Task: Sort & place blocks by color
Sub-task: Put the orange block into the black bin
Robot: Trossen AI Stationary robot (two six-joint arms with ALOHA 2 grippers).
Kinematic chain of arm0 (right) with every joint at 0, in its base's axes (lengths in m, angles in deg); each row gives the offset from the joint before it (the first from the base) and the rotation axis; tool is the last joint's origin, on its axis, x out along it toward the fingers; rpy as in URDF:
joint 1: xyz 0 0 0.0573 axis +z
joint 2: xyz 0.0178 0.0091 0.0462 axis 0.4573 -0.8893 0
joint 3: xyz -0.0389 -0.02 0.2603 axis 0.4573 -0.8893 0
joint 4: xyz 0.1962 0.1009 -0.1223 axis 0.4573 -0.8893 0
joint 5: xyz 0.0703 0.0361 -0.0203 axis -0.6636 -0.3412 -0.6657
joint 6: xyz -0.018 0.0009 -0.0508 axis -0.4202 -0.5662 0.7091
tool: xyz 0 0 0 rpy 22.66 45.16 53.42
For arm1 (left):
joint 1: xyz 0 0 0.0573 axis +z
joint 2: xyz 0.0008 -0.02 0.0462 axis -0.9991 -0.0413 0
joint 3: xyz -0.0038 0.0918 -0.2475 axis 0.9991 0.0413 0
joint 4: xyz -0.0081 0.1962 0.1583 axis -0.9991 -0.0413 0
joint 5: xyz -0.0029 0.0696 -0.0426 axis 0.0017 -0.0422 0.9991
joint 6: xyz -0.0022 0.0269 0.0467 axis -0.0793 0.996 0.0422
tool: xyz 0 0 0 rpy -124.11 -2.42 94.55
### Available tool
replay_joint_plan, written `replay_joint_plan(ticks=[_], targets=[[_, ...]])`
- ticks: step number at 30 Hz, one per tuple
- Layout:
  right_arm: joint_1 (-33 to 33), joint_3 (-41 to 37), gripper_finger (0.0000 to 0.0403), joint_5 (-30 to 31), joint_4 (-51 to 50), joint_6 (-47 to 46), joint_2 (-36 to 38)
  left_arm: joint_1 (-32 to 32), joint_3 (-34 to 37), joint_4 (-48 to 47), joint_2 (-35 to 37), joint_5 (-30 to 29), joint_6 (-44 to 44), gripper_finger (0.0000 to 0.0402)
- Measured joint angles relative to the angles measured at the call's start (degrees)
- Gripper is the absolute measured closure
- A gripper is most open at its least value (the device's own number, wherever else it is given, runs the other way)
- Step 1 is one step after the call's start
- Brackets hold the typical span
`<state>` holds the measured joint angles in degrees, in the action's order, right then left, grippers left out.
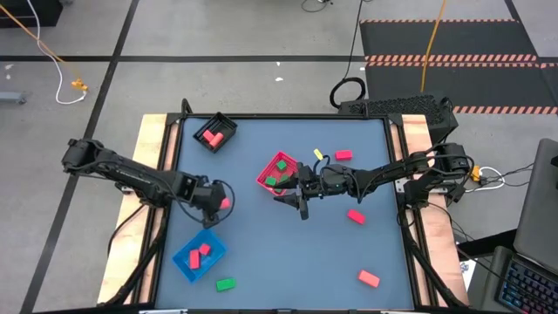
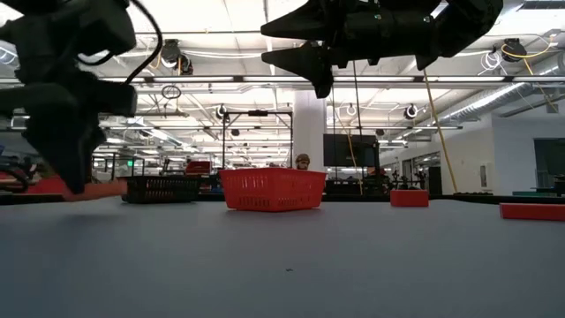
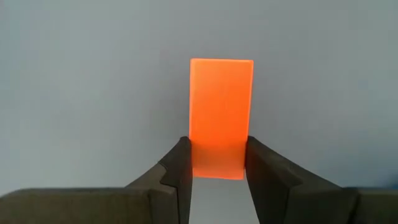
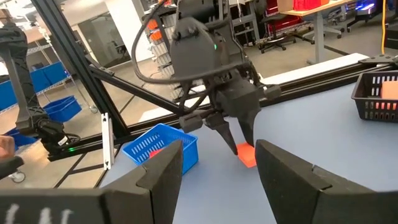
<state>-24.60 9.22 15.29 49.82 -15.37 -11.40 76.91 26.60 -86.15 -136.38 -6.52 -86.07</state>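
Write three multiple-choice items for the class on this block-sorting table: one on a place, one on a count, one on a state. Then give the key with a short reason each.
1. Where is the small green block outside the trays?
A. beside the blue mesh tray
B. inside the black mesh tray
C. off the table

2. How many red blocks lie in the blue mesh tray?
A. none
B. two
C. five

3. What is the left gripper doing?
A. hanging open and empty
B. jaws closed on a red-orange oblong block
C. holding a tray

Key: 1 A, the high view shows it beside that tray. 2 B, two show there. 3 B, the left wrist view shows both fingers against the block.
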Motion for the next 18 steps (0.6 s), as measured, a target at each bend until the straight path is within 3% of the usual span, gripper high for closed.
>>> replay_joint_plan(ticks=[8,14,18], targets=[[0.0,0.0,0.0206,0.0,0.0,0.0,0.0,-0.9,-8.5,0.0,0.0,-1.1,4.2,0.0285],[0.0,0.0,0.0206,0.0,0.0,0.0,0.0,1.7,-14.0,-3.3,0.0,-15.5,6.2,0.0285],[0.0,0.0,0.0206,0.0,0.0,0.0,0.0,10.1,-15.8,-3.3,0.0,-18.6,7.0,0.0285]])
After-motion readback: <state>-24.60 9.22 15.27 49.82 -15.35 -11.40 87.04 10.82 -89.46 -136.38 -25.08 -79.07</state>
